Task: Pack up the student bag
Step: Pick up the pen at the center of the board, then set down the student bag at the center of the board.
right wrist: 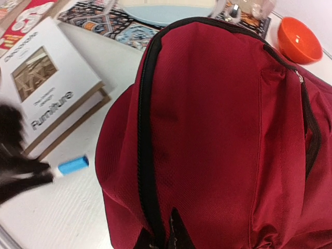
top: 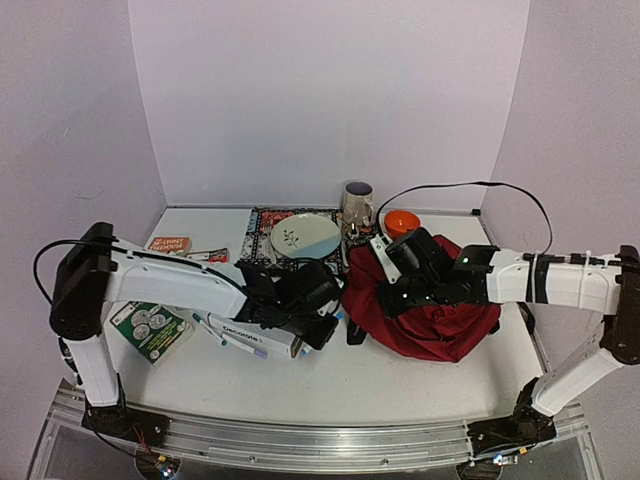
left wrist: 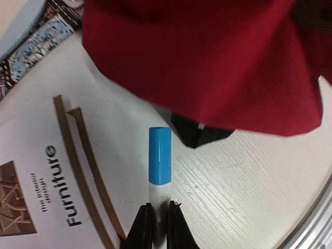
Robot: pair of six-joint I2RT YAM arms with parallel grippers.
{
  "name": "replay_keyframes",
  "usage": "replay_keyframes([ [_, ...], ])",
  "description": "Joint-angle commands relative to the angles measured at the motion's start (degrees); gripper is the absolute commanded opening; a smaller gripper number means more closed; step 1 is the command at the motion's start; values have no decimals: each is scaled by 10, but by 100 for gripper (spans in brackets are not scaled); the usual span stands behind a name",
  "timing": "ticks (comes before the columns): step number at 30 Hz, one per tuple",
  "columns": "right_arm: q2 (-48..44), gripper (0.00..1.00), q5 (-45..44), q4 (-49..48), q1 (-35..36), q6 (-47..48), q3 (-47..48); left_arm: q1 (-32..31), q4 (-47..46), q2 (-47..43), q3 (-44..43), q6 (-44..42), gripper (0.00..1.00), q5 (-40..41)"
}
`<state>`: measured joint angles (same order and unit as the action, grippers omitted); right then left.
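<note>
zero items visibly in bag, which sits on counter right side. left hand pinches marker; right hand pinches bag's zipper edge. we reckon book pending.

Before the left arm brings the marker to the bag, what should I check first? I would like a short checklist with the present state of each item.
1. Is the left gripper shut on the marker: ok.
2. Is the marker lifted off the table: cannot tell.
3. Is the right gripper shut on the student bag at its zipper: ok.
4. Is the bag mouth open for the marker: cannot tell; no gap shows along the zipper.
5. Does the marker's blue cap point toward the bag: ok.
</note>
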<state>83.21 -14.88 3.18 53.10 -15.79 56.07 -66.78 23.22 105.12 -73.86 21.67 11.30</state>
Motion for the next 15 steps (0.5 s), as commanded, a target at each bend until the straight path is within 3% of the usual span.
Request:
replay_keyframes([
  [1,-31,1,21,-11,33,16,30,38,-21,-92,32,17,0,26],
  [8,-19,2,44,-13,72,25,73,101,-34,-203,90,25,0,29],
  [15,67,5,120,-54,100,16,105,139,-42,-247,118,27,0,33],
])
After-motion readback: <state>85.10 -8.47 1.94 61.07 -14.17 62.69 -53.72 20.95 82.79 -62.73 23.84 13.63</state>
